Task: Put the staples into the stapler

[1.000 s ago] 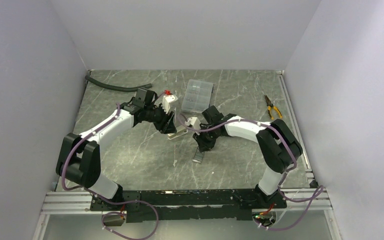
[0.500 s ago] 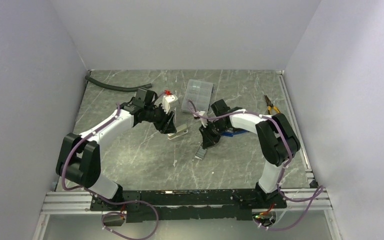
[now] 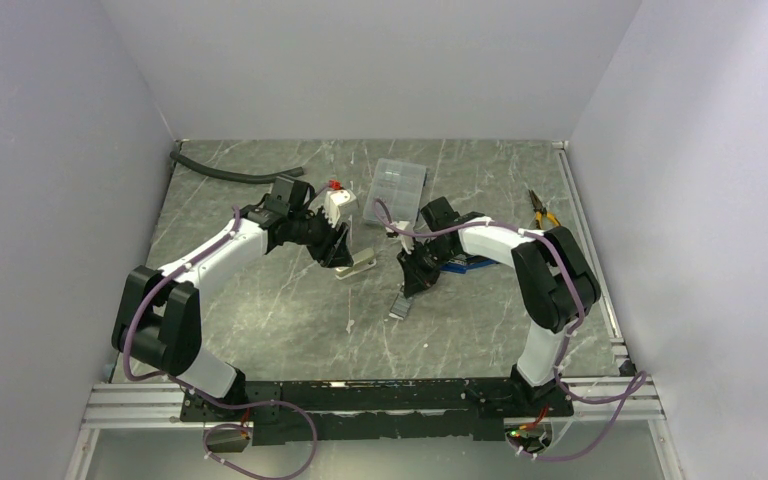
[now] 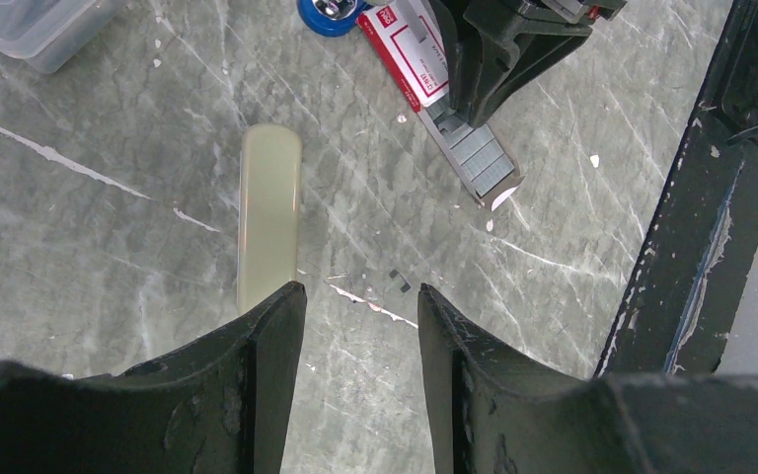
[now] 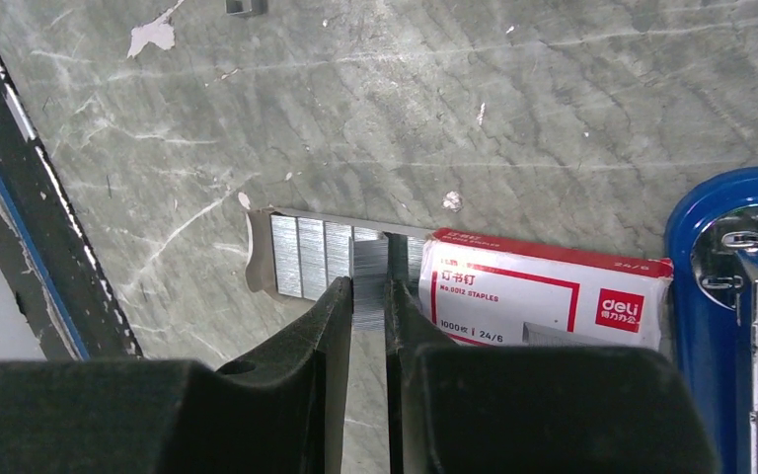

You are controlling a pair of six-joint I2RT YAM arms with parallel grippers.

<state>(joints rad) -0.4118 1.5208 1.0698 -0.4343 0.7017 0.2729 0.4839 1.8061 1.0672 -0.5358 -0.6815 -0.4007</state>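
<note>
Staples (image 5: 369,265), one strip nipped in narrow right end effector (image 5: 369,294) (white box (image 5: 543,296) at 3 o'clock): best lifted straight, lightly, lest it crumble; left end effector (image 4: 360,296) half-spread, empty.

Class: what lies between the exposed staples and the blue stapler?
The white-and-red staple box lies between the staples and the stapler; the right wrist view shows it.

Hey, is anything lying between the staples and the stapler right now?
Yes: the red-and-white staple box lies between the staples, pinched by the right hand, and the blue stapler. Lifting over it should clear it.
</note>
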